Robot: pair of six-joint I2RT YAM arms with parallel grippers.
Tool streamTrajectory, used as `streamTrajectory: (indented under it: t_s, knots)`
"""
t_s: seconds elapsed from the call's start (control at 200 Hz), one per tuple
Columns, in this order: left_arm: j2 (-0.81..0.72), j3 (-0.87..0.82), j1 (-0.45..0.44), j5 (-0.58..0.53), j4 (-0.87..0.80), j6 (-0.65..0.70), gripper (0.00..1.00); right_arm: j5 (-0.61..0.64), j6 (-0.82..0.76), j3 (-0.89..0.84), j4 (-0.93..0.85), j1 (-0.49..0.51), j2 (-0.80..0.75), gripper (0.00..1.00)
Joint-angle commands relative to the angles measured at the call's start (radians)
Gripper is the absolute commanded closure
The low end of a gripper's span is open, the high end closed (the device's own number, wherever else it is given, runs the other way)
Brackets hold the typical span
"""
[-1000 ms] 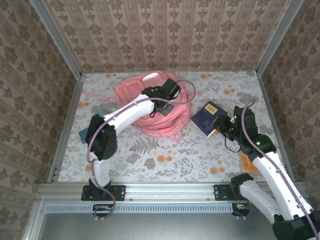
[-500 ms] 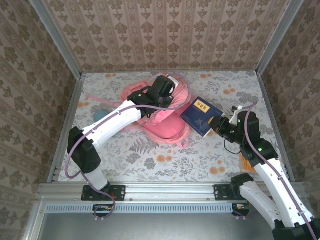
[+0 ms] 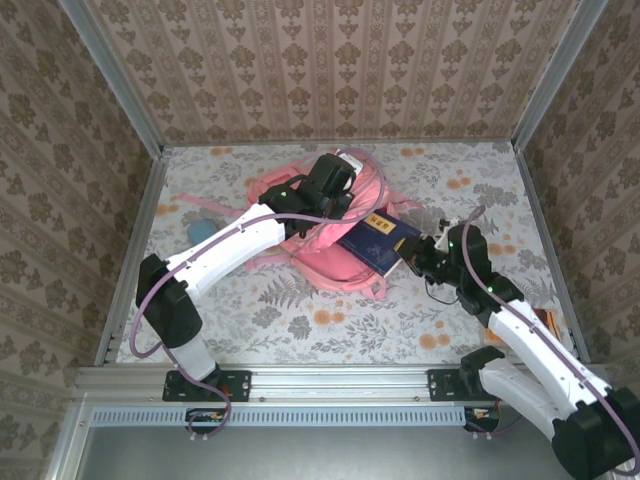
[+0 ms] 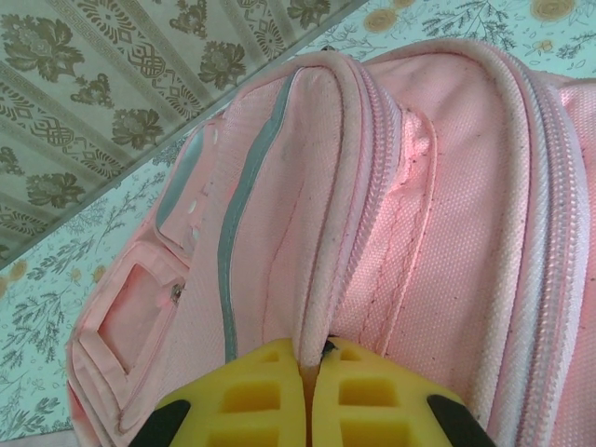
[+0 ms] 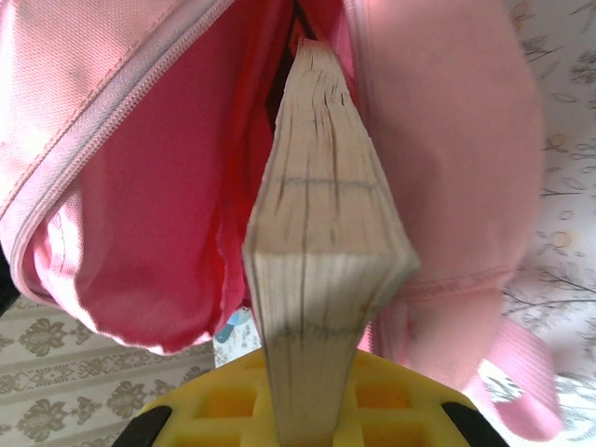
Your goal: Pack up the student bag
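While the left gripper [image 4: 312, 361] pinches a seam ridge of the student bag [image 3: 330, 260], jaws nearly together, the right gripper [image 3: 413, 255] clamps the dark blue book [image 3: 375, 240] by one end. Book's far end is in the bag's open mouth. Bag lies mid-table [image 3: 300, 320], slightly rearward.

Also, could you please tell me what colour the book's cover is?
Dark blue; the book shows it best in the top external view.
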Motion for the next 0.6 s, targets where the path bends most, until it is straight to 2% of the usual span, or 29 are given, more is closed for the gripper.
streamTrajectory:
  t_s: [0.0,0.195,0.46,0.595]
  knots:
    - [-0.037,0.065,-0.006,-0.003,0.139,-0.051,0.98,0.086,0.077,0.015,0.221,0.054,0.068,0.99]
    - [-0.036,0.103,-0.005,0.017,0.081,-0.067,0.98,0.256,0.156,0.053,0.363,0.148,0.237,1.0]
    - [-0.072,0.095,-0.004,0.027,0.062,-0.08,0.98,0.442,0.172,0.14,0.461,0.228,0.449,0.99]
    - [-0.074,0.097,-0.001,0.056,0.059,-0.092,0.99,0.444,0.169,0.193,0.494,0.23,0.561,0.99]
